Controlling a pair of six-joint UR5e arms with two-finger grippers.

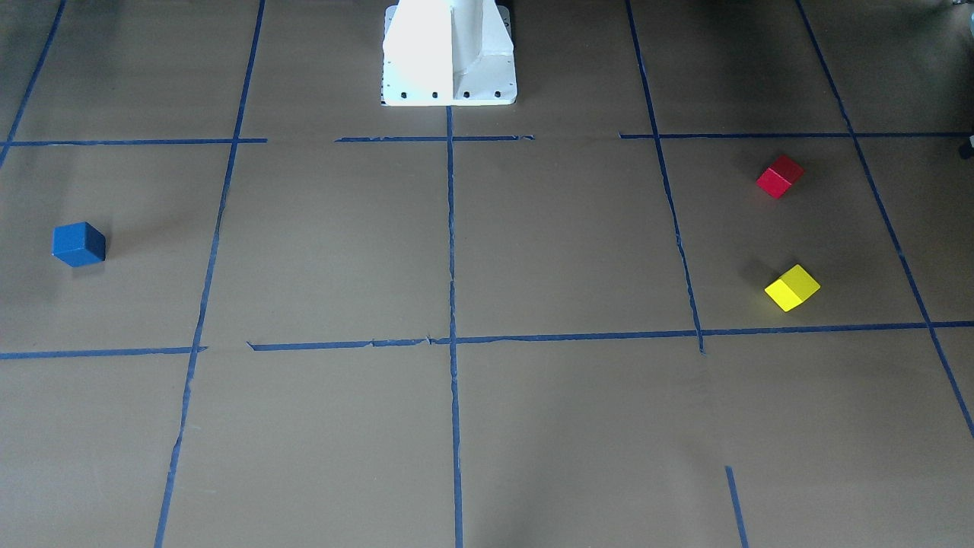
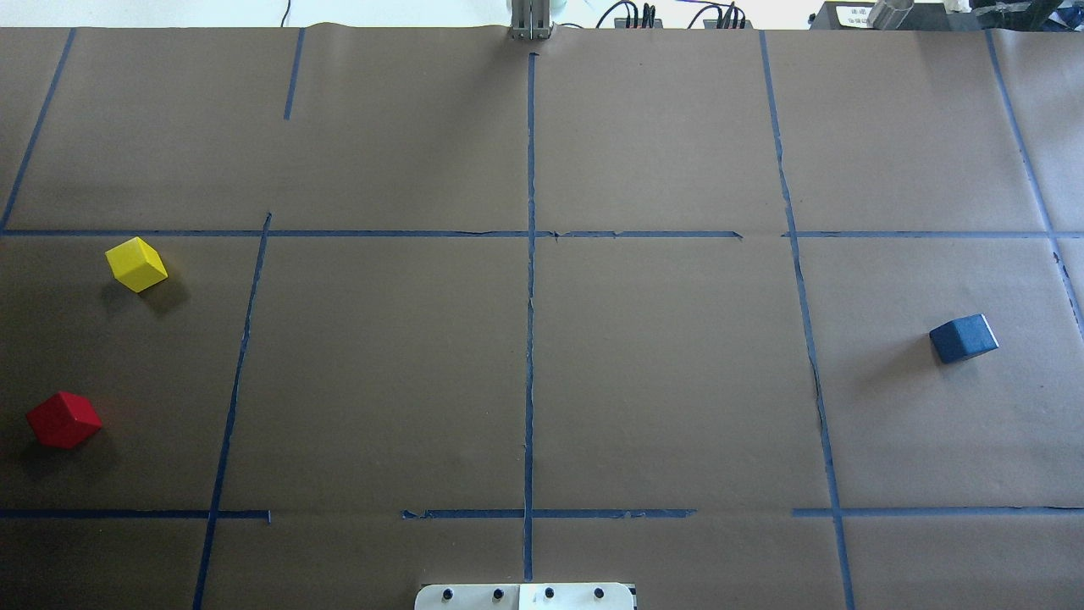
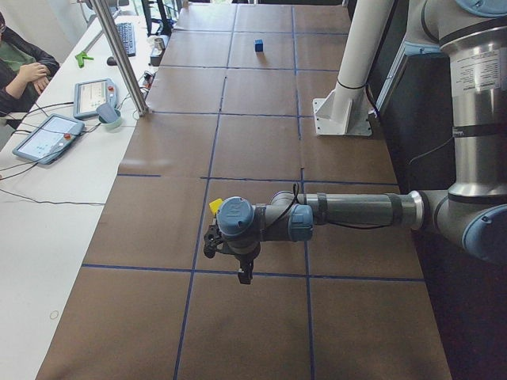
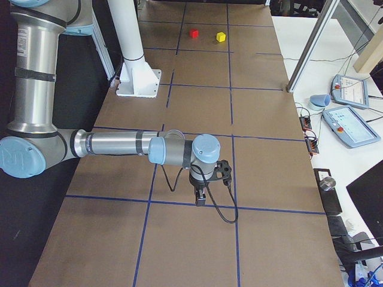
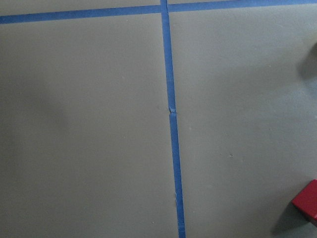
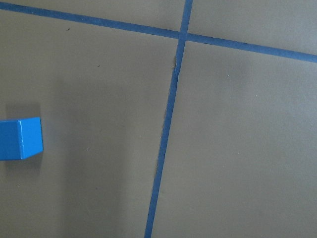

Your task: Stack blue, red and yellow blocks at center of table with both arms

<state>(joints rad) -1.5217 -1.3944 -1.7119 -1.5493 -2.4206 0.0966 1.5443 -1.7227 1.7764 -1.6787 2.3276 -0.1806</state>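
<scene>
The blue block point(image 2: 963, 338) lies on the brown table at the robot's right side; it also shows in the front view point(image 1: 78, 243) and at the left edge of the right wrist view point(image 6: 20, 139). The red block point(image 2: 63, 419) and the yellow block point(image 2: 135, 264) lie apart on the robot's left side. The red block's corner shows at the lower right of the left wrist view point(image 5: 307, 201). My left gripper point(image 3: 242, 273) hangs above the table near the yellow block point(image 3: 215, 206). My right gripper point(image 4: 201, 200) hangs above the table. Both show only in side views, so I cannot tell whether they are open or shut.
The white robot base point(image 1: 449, 53) stands at the table's robot-side edge. Blue tape lines point(image 2: 530, 339) mark a grid on the table. A side table with teach pendants point(image 3: 47, 136) and a seated operator point(image 3: 20, 71) lies beyond the far edge.
</scene>
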